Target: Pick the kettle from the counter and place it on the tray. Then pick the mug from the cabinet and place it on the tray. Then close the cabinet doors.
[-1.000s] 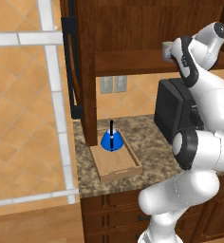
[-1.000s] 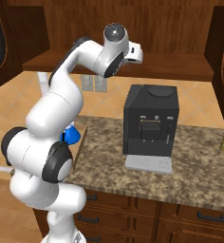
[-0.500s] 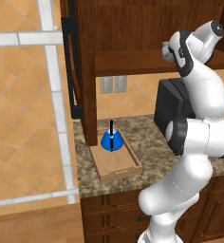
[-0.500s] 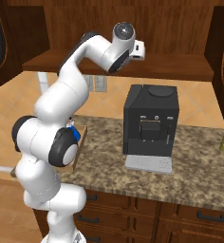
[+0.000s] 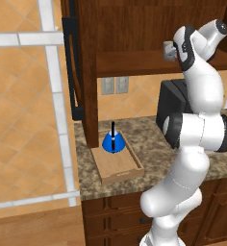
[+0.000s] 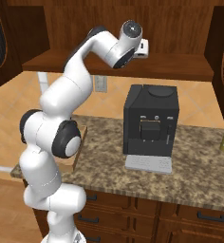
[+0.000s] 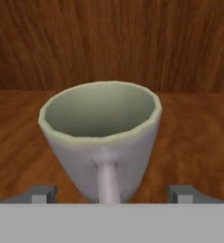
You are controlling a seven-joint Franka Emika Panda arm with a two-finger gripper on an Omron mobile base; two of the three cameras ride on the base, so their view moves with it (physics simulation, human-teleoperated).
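So from the left base view, step one looks sorted: the kettle (image 5: 112,142) sits on the tray (image 5: 120,166) in the lower middle of the frame, standing upright with its thin black handle pointing straight up, and the tray rests on the bench (image 5: 154,144). Up in the upper right my arm reaches into the cabinet (image 5: 130,29), and the mug (image 5: 169,50) peeks out on the shelf right by my wrist, so it's not picked yet. The cabinet door (image 5: 73,67) at the left hangs open, so closing is also left to do. In the right base view, my end effector (image 6: 143,46) is up at the shelf in the upper middle, above the black coffee machine (image 6: 150,121) standing on the bench. In the hand view, the mug (image 7: 100,142) fills the middle, upright on the shelf, mouth up, long axis vertical, handle pointing straight back toward the camera at the bottom. My fingertips (image 7: 42,193) sit apart, one each side of the mug's base, not touching it as far as I can see. I'd say I'm about a third done.
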